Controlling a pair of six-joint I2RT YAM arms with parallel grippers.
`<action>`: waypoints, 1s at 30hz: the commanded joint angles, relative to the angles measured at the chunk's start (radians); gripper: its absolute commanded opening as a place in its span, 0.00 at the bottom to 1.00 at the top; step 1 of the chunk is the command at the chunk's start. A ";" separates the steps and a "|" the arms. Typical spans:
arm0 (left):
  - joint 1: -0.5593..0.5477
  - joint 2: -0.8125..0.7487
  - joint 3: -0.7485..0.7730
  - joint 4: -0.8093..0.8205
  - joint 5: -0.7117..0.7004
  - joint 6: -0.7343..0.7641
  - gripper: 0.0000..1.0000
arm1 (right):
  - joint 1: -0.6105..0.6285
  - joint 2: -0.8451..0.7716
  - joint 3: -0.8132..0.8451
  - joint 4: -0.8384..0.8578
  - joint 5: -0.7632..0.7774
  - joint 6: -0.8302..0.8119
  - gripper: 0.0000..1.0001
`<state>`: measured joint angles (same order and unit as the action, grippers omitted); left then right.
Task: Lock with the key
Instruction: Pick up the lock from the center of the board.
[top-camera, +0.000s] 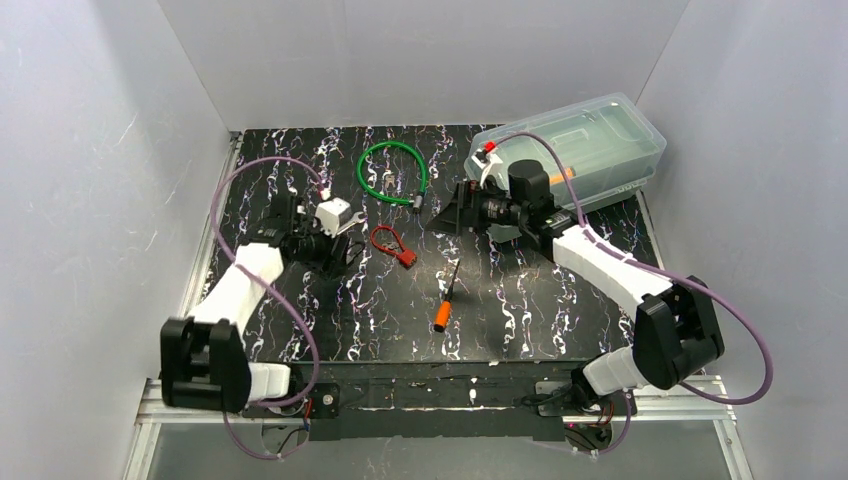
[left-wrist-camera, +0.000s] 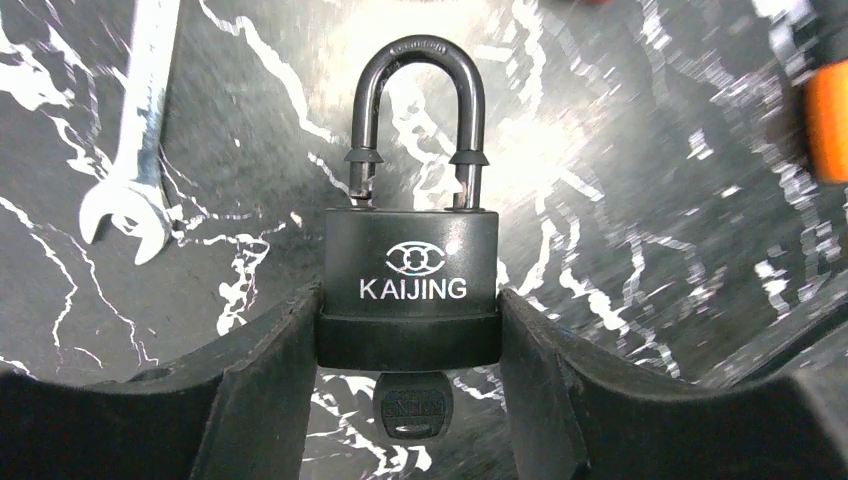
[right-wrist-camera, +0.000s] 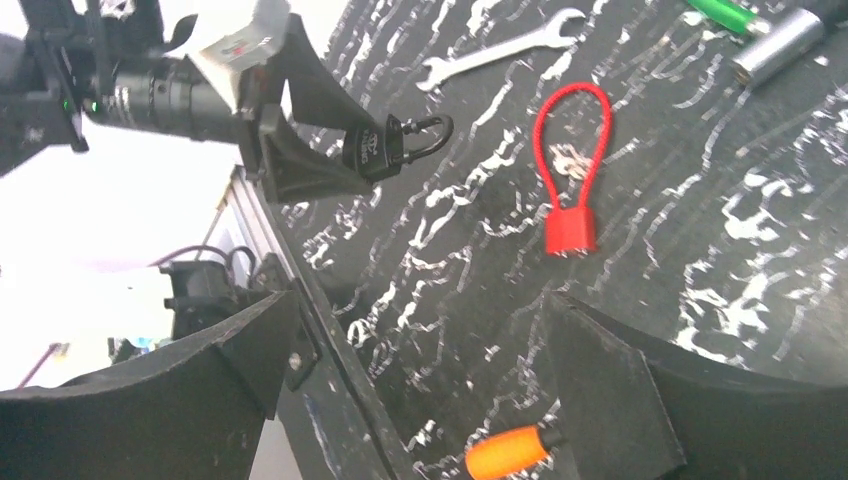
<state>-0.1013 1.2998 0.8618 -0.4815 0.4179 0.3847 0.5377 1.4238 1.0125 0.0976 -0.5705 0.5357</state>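
Note:
A black KAIJING padlock (left-wrist-camera: 410, 270) is clamped by its body between my left gripper's fingers (left-wrist-camera: 250, 390). Its shackle points away from the wrist and stands raised, the left leg seemingly just clear of the body. A black-headed key (left-wrist-camera: 412, 405) sticks out of the bottom of the lock, between the jaws. The padlock (right-wrist-camera: 375, 148) and my left gripper (right-wrist-camera: 320, 150) also show in the right wrist view, held above the table. My right gripper (top-camera: 450, 208) is open and empty, in the air right of centre, facing the left gripper (top-camera: 350, 250).
A red cable lock (top-camera: 390, 243) lies between the grippers. An orange-handled screwdriver (top-camera: 446, 300) lies near the table's middle. A green cable lock (top-camera: 392, 172) is at the back. A silver wrench (left-wrist-camera: 130, 130) lies below the left gripper. A clear plastic bin (top-camera: 590, 145) stands back right.

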 joint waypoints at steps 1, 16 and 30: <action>-0.005 -0.184 -0.046 0.111 0.150 -0.202 0.00 | 0.054 0.040 0.088 0.106 0.118 0.161 1.00; -0.005 -0.314 -0.024 0.154 0.213 -0.487 0.00 | 0.264 0.309 0.252 0.124 0.181 0.513 0.92; -0.006 -0.336 -0.038 0.200 0.257 -0.576 0.00 | 0.344 0.459 0.297 0.274 0.120 0.672 0.71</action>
<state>-0.1024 1.0030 0.7975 -0.3469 0.6183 -0.1615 0.8663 1.8582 1.2739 0.2621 -0.4150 1.1348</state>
